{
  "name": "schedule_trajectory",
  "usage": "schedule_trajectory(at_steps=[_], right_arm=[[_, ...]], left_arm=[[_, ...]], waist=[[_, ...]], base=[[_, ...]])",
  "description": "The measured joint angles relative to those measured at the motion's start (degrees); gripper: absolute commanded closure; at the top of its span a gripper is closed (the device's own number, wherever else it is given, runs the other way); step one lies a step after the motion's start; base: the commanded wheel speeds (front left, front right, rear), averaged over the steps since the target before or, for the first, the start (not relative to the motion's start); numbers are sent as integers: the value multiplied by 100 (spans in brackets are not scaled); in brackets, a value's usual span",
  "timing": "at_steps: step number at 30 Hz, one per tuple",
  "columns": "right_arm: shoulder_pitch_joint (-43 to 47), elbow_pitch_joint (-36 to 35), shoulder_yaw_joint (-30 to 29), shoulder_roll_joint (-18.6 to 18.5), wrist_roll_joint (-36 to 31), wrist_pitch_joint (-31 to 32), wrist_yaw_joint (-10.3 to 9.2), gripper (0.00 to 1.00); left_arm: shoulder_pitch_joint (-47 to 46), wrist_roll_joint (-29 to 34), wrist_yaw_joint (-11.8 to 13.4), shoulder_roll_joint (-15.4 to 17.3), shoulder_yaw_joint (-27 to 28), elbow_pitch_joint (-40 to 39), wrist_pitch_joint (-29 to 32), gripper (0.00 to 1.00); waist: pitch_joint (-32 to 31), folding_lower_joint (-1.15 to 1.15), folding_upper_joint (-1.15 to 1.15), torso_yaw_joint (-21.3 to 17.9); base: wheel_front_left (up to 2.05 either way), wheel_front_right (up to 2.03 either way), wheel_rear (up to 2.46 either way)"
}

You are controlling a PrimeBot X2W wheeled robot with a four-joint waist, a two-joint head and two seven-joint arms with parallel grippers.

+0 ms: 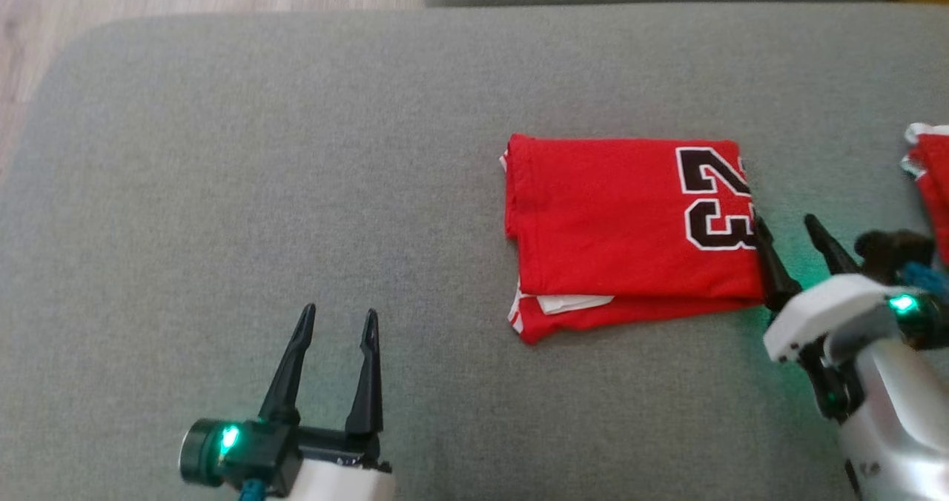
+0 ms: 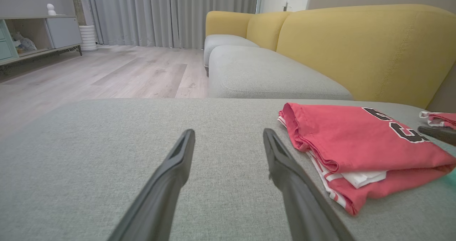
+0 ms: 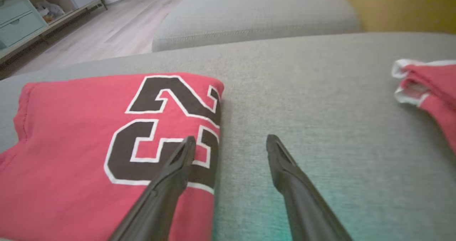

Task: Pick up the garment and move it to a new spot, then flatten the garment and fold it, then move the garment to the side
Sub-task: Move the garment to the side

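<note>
Spread left pincer (image 1: 339, 313), spread right pincer (image 1: 784, 221) at garment (image 1: 615, 219) edge; yellow backrest (image 2: 363, 45) in left wrist view.

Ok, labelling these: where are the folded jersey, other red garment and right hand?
Folded jersey (image 1: 615, 227): head view, plain red middle.
Other red garment (image 3: 438, 87): right wrist view, red part.
Right hand (image 1: 784, 221): head view, between fingertips.
</note>
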Motion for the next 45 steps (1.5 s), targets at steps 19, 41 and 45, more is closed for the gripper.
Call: schedule_trajectory(at_steps=[19,41,45], right_arm=[[-924,377,1510,-847,1303,-281,0,100],[-1605,-530,144,-2359,517,-45,0,0],[-1011,-910,66,-1719,263,-52,0,0]], left_arm=[[-255,151,46,0,111,33,0,0],[-682,397,-203,-2,319,40,0,0],[-682,320,-192,-2,305,67,0,0]], waist=[[370,-1,0,-666],[930,-2,0,-1609],[792,-2,0,-1517]], base=[[0,0,0],[0,0,0],[0,0,0]])
